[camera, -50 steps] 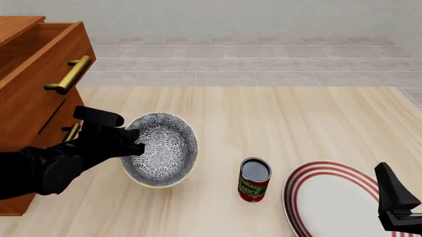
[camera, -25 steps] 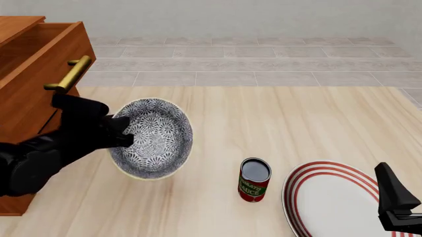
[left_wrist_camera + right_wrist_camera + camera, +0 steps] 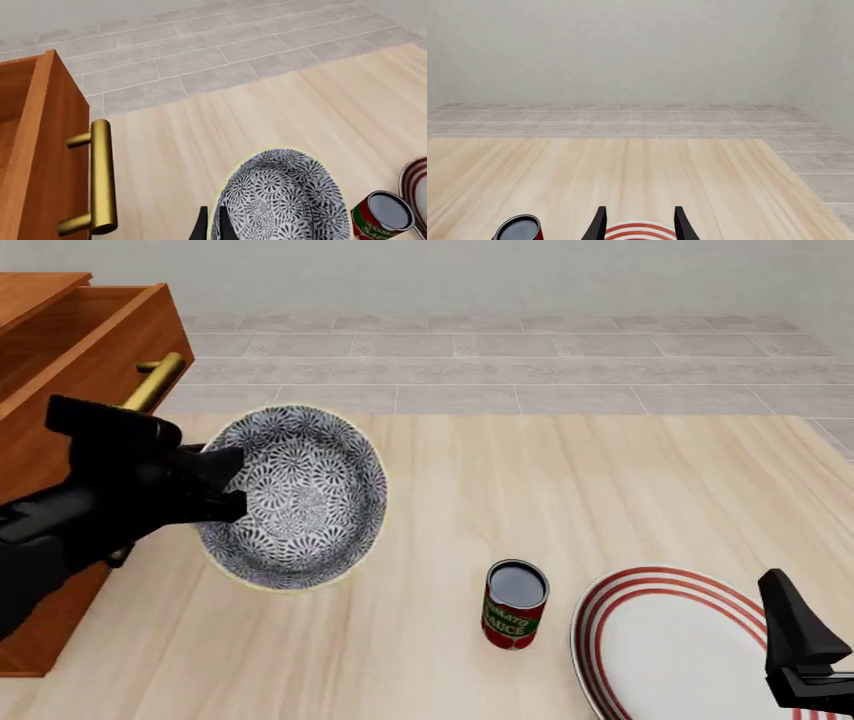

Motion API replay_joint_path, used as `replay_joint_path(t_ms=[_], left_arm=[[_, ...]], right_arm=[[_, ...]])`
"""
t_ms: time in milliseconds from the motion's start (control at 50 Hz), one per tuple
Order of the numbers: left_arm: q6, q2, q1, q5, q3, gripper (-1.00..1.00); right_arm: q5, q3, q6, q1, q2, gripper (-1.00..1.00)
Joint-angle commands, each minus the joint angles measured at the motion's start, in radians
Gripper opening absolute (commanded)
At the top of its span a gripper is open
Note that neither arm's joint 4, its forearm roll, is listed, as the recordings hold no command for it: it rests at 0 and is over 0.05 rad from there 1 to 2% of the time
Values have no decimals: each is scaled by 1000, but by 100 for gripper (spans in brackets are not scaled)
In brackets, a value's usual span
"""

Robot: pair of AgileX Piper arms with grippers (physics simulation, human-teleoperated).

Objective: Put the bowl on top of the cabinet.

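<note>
While the right gripper hangs with fingers apart over the red-ringed plate at the near right, a tomato sauce can stands just left of it. Farther left, the left gripper clamps the floral bowl's rim, holding it tilted beside the wooden cabinet.
</note>
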Motion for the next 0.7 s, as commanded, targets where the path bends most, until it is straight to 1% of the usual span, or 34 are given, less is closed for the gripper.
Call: replay_joint_path(t_ms=[20, 300, 440, 480, 660, 700], left_arm=[[-6, -87, -7, 60, -33, -100], [-14, -181, -16, 138, -75, -100], [-19, -204, -16, 159, -94, -100], [-27, -203, -36, 164, -98, -100], [-37, -218, -30, 185, -125, -100], [-40, -235, -25, 203, -144, -100]], right_arm=[[0, 0, 0, 0, 0, 100], [0, 0, 0, 0, 0, 100], [0, 0, 0, 0, 0, 100], [0, 0, 0, 0, 0, 100], [0, 0, 0, 0, 0, 100], [0, 0, 0, 0, 0, 100]])
